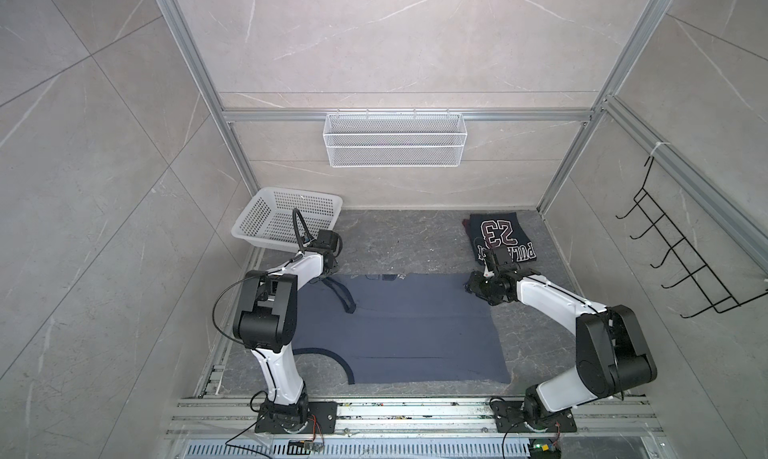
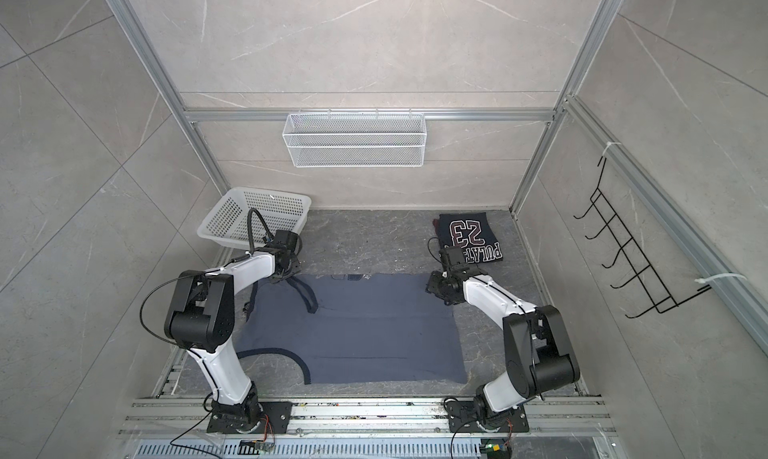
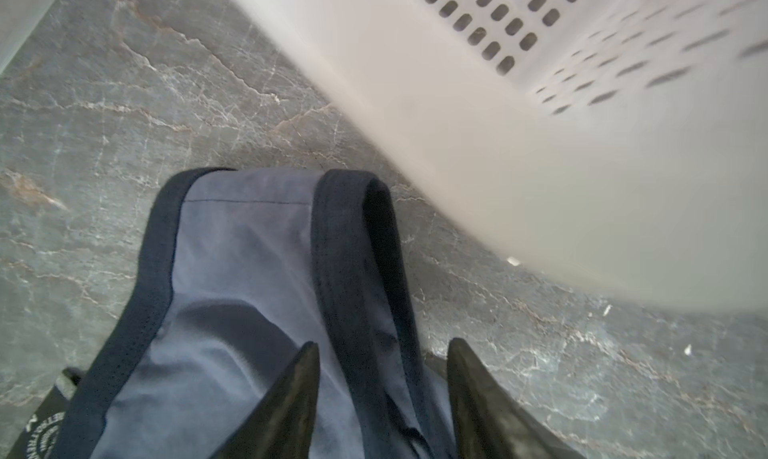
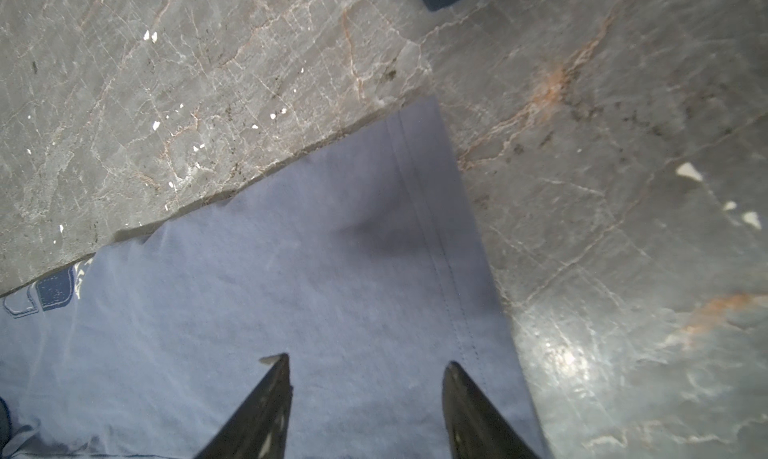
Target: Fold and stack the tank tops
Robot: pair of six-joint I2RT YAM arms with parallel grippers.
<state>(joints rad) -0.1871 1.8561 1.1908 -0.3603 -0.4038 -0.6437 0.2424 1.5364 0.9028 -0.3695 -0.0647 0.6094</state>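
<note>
Here, on a grey marble-patterned worktop (image 1: 395,245), a slate blue-grey tank top (image 1: 399,328) lies spread flat in the middle between the two arms, with its straps toward the left arm and its hem toward the right arm. A white perforated basket (image 1: 299,192) stands in the far left corner. In the far right corner lies a navy tank top (image 1: 498,232), folded, its white-outlined "23" facing up, apart from the slate one. The left hand (image 3: 382,349), just beside the basket, is low over the slate top's far shoulder strap (image 3: 357,249); its fingers stand apart with the strap's dark trim running between them, not yet clamped. The right hand (image 4: 365,359) is at the same top's far hem corner (image 4: 419,145), its fingers parted over the cloth and holding nothing.
</note>
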